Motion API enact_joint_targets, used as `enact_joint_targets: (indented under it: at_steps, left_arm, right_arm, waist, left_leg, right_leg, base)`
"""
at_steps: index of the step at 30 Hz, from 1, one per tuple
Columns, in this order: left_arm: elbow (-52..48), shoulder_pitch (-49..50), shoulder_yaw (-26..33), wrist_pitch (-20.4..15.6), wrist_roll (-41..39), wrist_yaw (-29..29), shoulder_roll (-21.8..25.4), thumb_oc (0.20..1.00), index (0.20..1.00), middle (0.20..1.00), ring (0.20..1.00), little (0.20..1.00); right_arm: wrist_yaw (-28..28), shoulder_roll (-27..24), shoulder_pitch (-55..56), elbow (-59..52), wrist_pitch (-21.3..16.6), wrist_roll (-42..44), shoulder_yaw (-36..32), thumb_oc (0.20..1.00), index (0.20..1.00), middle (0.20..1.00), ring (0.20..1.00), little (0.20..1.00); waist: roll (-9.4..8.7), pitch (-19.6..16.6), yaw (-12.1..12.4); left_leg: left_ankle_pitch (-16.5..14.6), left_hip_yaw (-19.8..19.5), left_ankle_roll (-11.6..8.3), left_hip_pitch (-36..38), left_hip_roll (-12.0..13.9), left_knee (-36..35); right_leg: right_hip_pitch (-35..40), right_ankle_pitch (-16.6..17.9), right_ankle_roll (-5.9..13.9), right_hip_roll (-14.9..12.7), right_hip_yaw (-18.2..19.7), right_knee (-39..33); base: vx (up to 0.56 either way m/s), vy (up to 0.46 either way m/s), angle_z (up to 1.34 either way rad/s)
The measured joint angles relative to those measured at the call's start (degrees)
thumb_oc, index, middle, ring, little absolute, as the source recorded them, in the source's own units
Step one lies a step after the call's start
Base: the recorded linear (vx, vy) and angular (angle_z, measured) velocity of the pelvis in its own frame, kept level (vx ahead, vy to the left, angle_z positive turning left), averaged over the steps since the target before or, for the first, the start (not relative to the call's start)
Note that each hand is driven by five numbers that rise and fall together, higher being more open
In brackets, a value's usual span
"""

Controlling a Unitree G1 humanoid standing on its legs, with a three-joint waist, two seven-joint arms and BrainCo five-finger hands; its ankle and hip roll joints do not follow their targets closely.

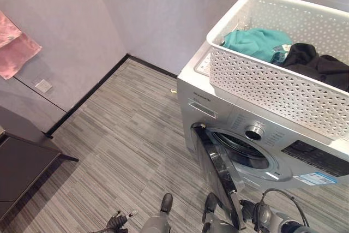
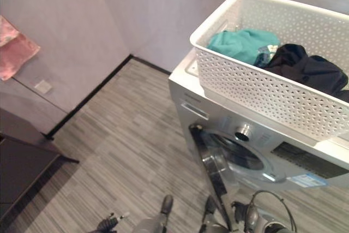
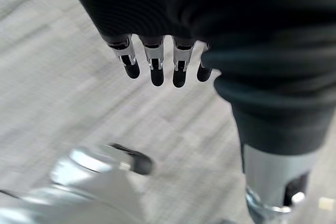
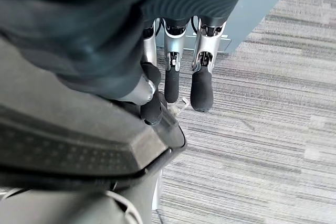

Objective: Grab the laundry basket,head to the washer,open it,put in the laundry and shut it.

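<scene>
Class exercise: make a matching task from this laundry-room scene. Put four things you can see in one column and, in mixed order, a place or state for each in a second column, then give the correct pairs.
Things:
1. laundry basket
2. washer door
3. pink towel
4. teal garment

Places or states:
A. hangs on the wall
B. swung open
C. stands on top of the washer
D. lies inside the basket

Pairs: 1-C, 2-B, 3-A, 4-D
</scene>
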Motion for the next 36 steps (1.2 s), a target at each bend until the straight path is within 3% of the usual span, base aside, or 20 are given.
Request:
enact_joint_targets:
  at_steps: [4,5,6,7,8,9,10,12,13,14,16,17,18,20,22,24,25,26,30,36]
  left_arm:
    - [-6.6,1.1,-3.6,-1.2,-1.9,-1.4,1.1,1.000,1.000,1.000,1.000,1.000]
    - [-6.4,0.5,-3.9,-1.2,-2.1,-1.9,1.0,1.000,1.000,1.000,1.000,1.000]
    - [-5.5,0.0,-3.8,-1.0,-2.1,-1.9,1.1,1.000,1.000,1.000,1.000,1.000]
    - [-4.1,-1.1,-3.9,-0.9,-2.0,-1.8,1.4,1.000,1.000,1.000,1.000,1.000]
    - [-2.0,-3.4,-3.6,-0.7,-2.0,-1.8,2.1,1.000,1.000,1.000,1.000,1.000]
    - [-1.1,-5.0,-3.1,-0.5,-2.0,-1.8,2.5,1.000,1.000,1.000,1.000,1.000]
    - [-1.9,-5.8,-3.1,-0.5,-2.0,-1.7,3.1,1.000,1.000,1.000,1.000,1.000]
    - [-2.5,-6.2,-3.4,-1.0,-2.1,-1.7,3.2,1.000,1.000,1.000,1.000,1.000]
    - [-1.7,-6.6,-3.3,-0.8,-2.1,-1.6,3.3,1.000,1.000,1.000,1.000,1.000]
    - [-0.7,-6.7,-3.4,-0.6,-2.1,-1.6,3.1,1.000,1.000,1.000,1.000,1.000]
    - [0.1,-7.5,-3.5,-0.9,-2.1,-1.6,2.3,1.000,1.000,1.000,1.000,1.000]
    - [0.6,-8.6,-3.6,-0.9,-2.1,-1.6,2.2,1.000,1.000,1.000,1.000,1.000]
    - [1.2,-9.3,-3.8,-1.1,-2.1,-1.6,1.7,1.000,1.000,1.000,1.000,1.000]
    - [1.2,-8.8,-4.8,-1.4,-1.0,-1.2,2.0,1.000,1.000,1.000,1.000,1.000]
    - [-0.7,-7.1,-4.8,-1.5,-0.8,-0.9,2.8,1.000,1.000,1.000,1.000,1.000]
    - [-0.8,-5.8,-4.7,-1.4,0.3,-0.8,4.5,1.000,1.000,1.000,1.000,1.000]
    - [-2.4,-4.8,-5.1,-0.9,1.0,-0.8,5.2,1.000,1.000,1.000,1.000,1.000]
    - [-6.1,-3.1,-5.5,-0.8,1.5,-0.9,5.9,1.000,1.000,1.000,1.000,1.000]
    - [-20.8,3.2,-11.3,-1.5,4.9,-2.5,10.1,1.000,1.000,1.000,1.000,1.000]
    - [-41.2,9.0,-12.3,-1.3,4.8,-7.4,21.7,1.000,1.000,1.000,1.000,1.000]
  right_arm:
    - [-1.3,-0.3,-0.8,2.6,0.0,0.0,-1.4,0.200,0.200,0.200,0.200,0.200]
    - [-2.3,-1.4,-0.9,2.9,0.1,0.0,-2.4,0.200,0.200,0.200,0.200,0.200]
    - [-2.6,-1.9,-1.0,2.9,0.1,0.0,-2.4,0.200,0.200,0.200,0.200,0.200]
    - [-2.8,-2.2,-1.3,2.8,0.1,0.0,-3.2,0.200,0.200,0.200,0.200,0.200]
    - [-3.3,-2.1,-2.6,2.0,0.1,0.1,-3.4,0.200,0.200,0.200,0.200,0.200]
    - [-3.4,-1.7,-4.0,2.0,0.1,0.1,-3.3,0.200,0.200,0.200,0.200,0.200]
    - [-3.5,-1.3,-5.1,2.2,0.1,0.1,-3.2,0.200,0.200,0.200,0.200,0.200]
    - [-3.6,-0.6,-6.8,2.7,0.1,0.1,-2.9,0.200,0.200,0.200,0.200,0.200]
    - [-3.7,-0.1,-7.4,2.1,0.1,0.1,-3.2,0.200,0.200,0.200,0.200,0.200]
    - [-4.3,0.5,-7.7,1.1,0.0,0.1,-3.9,0.416,0.416,0.416,0.416,0.416]
    - [-5.3,1.1,-8.7,1.1,-0.4,0.1,-5.2,1.000,1.000,1.000,1.000,1.000]
    - [-5.9,1.1,-9.0,0.9,-0.4,-0.1,-5.5,1.000,1.000,1.000,1.000,1.000]
    - [-6.0,0.5,-10.0,0.3,-0.4,-0.7,-6.5,1.000,1.000,1.000,1.000,1.000]
    - [-6.1,2.0,-11.1,0.1,-0.4,-1.7,-9.3,1.000,1.000,1.000,1.000,1.000]
    - [-5.9,3.6,-11.7,0.0,-0.8,-1.7,-9.6,1.000,1.000,1.000,1.000,1.000]
    - [-5.9,7.2,-11.4,-0.6,-2.2,-1.7,-9.4,1.000,1.000,1.000,1.000,1.000]
    - [-5.9,9.0,-11.8,-0.6,-3.3,-1.7,-9.0,1.000,1.000,1.000,1.000,1.000]
    - [-5.8,10.2,-11.8,-0.6,-3.8,-1.8,-8.4,1.000,1.000,1.000,1.000,1.000]
    - [-5.9,13.6,-11.7,-2.7,-5.2,-2.4,-8.0,1.000,1.000,1.000,1.000,1.000]
    - [-7.3,13.4,-12.2,-1.0,-5.4,-2.7,-9.2,1.000,1.000,1.000,1.000,1.000]
  waist:
    - [2.03,1.1,0.1]
    - [3.76,2.3,-0.3]
    - [4.38,3.0,-0.2]
    - [3.77,3.9,-0.7]
    - [2.56,6.0,-2.3]
    - [0.66,7.1,-3.4]
    - [-1.47,8.3,-2.5]
    - [-3.33,9.4,-1.7]
    - [-3.14,9.9,-1.7]
    - [-3.19,10.2,-2.3]
    - [-2.71,10.3,-3.8]
    - [-3.16,10.4,-4.8]
    - [-3.11,10.2,-4.8]
    - [-1.42,9.8,-3.0]
    - [-0.25,9.0,-2.7]
    - [-1.49,7.9,-1.3]
    - [-1.66,7.8,-0.4]
    - [-1.90,7.5,0.2]
    - [-2.85,4.0,1.9]
    - [-3.73,2.9,3.0]
  left_leg:
    - [2.2,-4.7,-1.36,-3.1,-0.3,1.9]
    - [3.3,-5.6,-2.79,-4.8,-0.3,2.0]
    - [2.9,-4.1,-2.43,-5.3,0.3,1.9]
    - [-0.1,2.7,-2.24,-7.1,1.8,3.2]
    - [-2.0,14.3,-2.36,-9.6,4.1,6.5]
    - [-1.2,18.0,-3.16,-12.0,4.0,9.1]
    - [-1.3,12.1,-3.47,-12.3,1.8,11.0]
    - [-1.8,-0.3,-3.27,-11.1,-1.4,16.4]
    - [-2.4,-1.7,-2.40,-9.5,-1.9,17.6]
    - [-3.3,-2.0,-0.86,-7.4,-3.0,17.7]
    - [-6.2,1.2,3.33,-3.9,-4.5,14.0]
    - [-6.7,1.7,4.14,-3.7,-6.1,13.6]
    - [-5.6,1.9,5.55,-3.7,-8.6,12.1]
    - [-4.9,6.8,8.73,-6.1,-8.1,13.3]
    - [-4.0,7.0,9.21,-8.3,-6.9,13.6]
    - [-2.3,7.8,8.30,-8.0,-6.5,11.0]
    - [-2.0,8.3,8.32,-7.9,-6.3,10.4]
    - [-1.8,8.3,7.89,-7.1,-6.3,9.0]
    - [1.3,8.2,5.56,-4.6,-6.1,3.5]
    - [3.2,8.0,5.70,0.2,-6.0,-1.0]
  right_leg:
    - [-0.2,-0.3,-0.17,0.6,-2.9,0.1]
    - [-0.3,-0.6,-0.68,0.3,-4.6,0.1]
    - [-0.3,-0.5,-0.85,0.3,-6.0,0.1]
    - [-0.5,0.1,-1.75,-0.3,-7.8,0.1]
    - [-0.6,0.2,-2.82,-3.0,-9.6,-0.3]
    - [-1.6,-0.2,-2.44,-4.8,-10.5,-0.2]
    - [-3.1,0.3,-1.39,-5.9,-8.1,0.9]
    - [-5.6,0.7,-0.68,-6.7,-2.8,3.7]
    - [-5.6,0.9,-0.41,-6.4,-1.7,4.1]
    - [-5.6,1.0,-0.10,-6.0,-0.8,3.7]
    - [-6.4,1.4,0.60,-6.4,0.5,3.9]
    - [-7.0,2.2,1.53,-7.7,1.1,4.0]
    - [-8.5,1.2,4.37,-9.6,3.8,4.2]
    - [-10.9,-3.1,2.75,-10.5,5.4,12.4]
    - [-11.2,-7.0,2.75,-9.2,7.3,19.6]
    - [-7.5,-9.4,4.14,-9.0,8.5,17.5]
    - [-4.3,-9.5,6.29,-8.6,6.4,13.5]
    - [-3.0,-7.2,6.76,-8.0,6.5,10.1]
    - [0.9,-3.2,6.43,-7.0,6.4,1.7]
    - [4.3,-2.7,6.91,-7.1,6.1,0.1]
  base:
    - [-0.18,0.004,0.60]
    - [-0.18,0.053,0.87]
    - [-0.19,0.073,0.84]
    - [-0.11,0.059,0.75]
    - [-0.18,0.136,0.93]
    - [-0.15,0.156,0.75]
    - [-0.13,0.214,0.16]
    - [0.05,0.365,-0.59]
    - [0.10,0.422,-0.82]
    - [0.01,0.339,-0.77]
    - [0.00,0.443,-0.58]
    - [-0.02,0.551,-0.53]
    - [-0.05,0.471,-0.89]
    - [-0.07,0.384,-0.89]
    - [-0.01,0.122,-0.27]
    - [0.03,0.122,-0.34]
    - [0.01,0.098,-0.34]
    - [0.00,0.067,-0.23]
    - [0.01,0.036,-0.04]
    - [0.04,-0.018,0.03]
